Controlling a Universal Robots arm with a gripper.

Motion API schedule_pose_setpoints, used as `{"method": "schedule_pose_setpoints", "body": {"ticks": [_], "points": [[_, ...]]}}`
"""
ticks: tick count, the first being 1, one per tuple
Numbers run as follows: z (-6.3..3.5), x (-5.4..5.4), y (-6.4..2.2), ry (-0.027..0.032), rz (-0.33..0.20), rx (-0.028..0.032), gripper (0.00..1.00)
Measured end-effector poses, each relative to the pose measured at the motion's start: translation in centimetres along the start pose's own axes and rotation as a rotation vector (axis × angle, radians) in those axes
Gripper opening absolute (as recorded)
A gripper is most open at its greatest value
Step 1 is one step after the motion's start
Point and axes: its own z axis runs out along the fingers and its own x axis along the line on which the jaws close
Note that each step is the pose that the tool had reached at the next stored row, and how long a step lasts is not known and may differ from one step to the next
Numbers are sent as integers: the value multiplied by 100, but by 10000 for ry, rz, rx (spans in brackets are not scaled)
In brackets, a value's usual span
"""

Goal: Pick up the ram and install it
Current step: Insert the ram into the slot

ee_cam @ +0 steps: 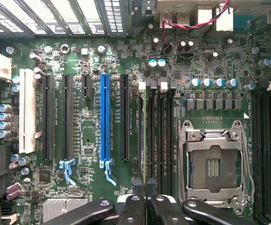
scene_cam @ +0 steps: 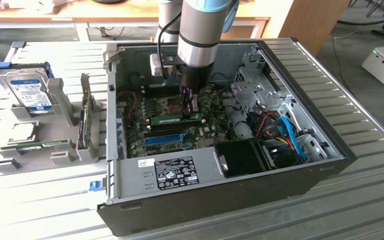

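Observation:
My gripper (scene_cam: 193, 111) reaches down into the open computer case (scene_cam: 312, 170), over the motherboard (scene_cam: 209, 131). It is shut on the ram (scene_cam: 175, 119), a narrow green stick lying level along a memory slot just under the fingers. In the wrist view the ram (ee_cam: 147, 136) is seen edge-on as a thin green line among the black memory slots (ee_cam: 162, 136). The black fingertips (ee_cam: 136, 190) pinch its near end, the gripper (ee_cam: 146, 191) centred on it. Whether the stick is fully seated in the slot cannot be told.
A bright blue slot strip (ee_cam: 105, 122) and the silver CPU socket (ee_cam: 215, 164) flank the memory slots. Outside the case, a hard drive (scene_cam: 32, 92) and a small green board (scene_cam: 42, 146) sit in grey holders at the exterior view's left. Cables (scene_cam: 289, 132) fill the case's right side.

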Motion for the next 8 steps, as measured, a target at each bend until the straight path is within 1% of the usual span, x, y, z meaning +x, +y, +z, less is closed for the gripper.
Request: {"method": "schedule_pose_setpoints", "body": {"ticks": [4, 8], "points": [[0, 0, 0, 0, -4, 0, 12], [28, 0, -1, 0, -5, 0, 12]]}}
